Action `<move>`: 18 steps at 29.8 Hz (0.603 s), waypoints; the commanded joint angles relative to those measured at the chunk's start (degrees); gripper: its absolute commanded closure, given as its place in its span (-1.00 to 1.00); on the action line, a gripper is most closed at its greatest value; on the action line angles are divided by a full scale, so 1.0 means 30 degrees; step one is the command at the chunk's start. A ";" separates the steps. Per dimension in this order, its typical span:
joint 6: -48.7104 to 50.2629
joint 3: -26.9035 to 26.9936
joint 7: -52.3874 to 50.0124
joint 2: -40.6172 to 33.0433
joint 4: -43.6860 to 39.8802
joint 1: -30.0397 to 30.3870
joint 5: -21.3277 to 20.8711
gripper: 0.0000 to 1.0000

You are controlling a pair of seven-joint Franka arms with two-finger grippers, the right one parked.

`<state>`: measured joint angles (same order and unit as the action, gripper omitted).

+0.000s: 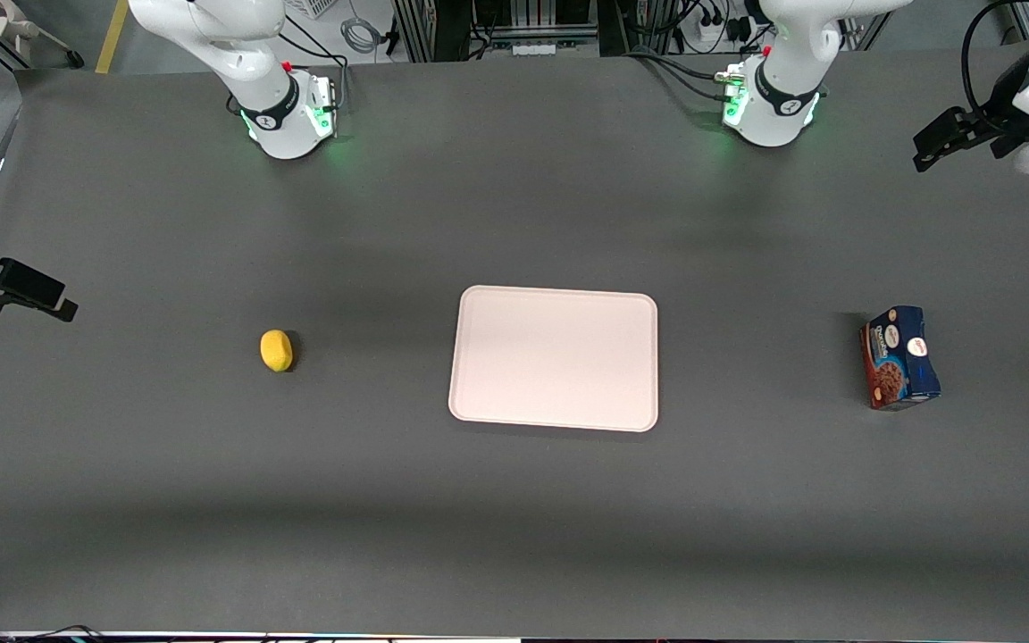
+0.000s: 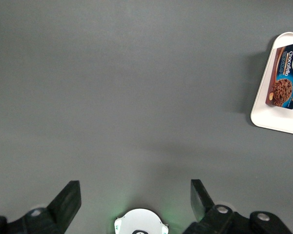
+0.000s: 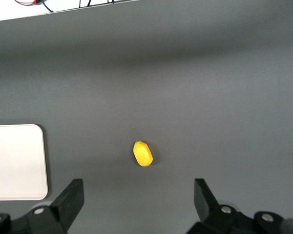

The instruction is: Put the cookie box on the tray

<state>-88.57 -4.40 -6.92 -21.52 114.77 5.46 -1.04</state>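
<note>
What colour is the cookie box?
Dark blue with a brown cookie picture, clearest in the left wrist view: cookie box, far from the gripper.

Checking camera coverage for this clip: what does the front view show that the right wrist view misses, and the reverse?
Only the front view: the cookie box on the table toward the working arm's end, apart from the tray, and the left gripper above that end. Only the right wrist view: nothing of note. Both: cables past the table edge, the yellow lemon-like object, the pink tray and the grey table.

Blue cookie box (image 1: 900, 358) – pink tray (image 1: 555, 358), yellow lemon (image 1: 275, 350).
</note>
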 commanded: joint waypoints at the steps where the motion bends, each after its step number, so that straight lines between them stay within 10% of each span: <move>1: 0.0227 0.0031 0.0313 -0.0093 -0.0287 0.0083 0.0082 -1.00; 18: 0.2714 0.1640 0.2830 0.2862 -0.6111 0.0113 -0.0297 -1.00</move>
<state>-86.17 -1.30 -2.58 -19.90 107.54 5.54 -1.14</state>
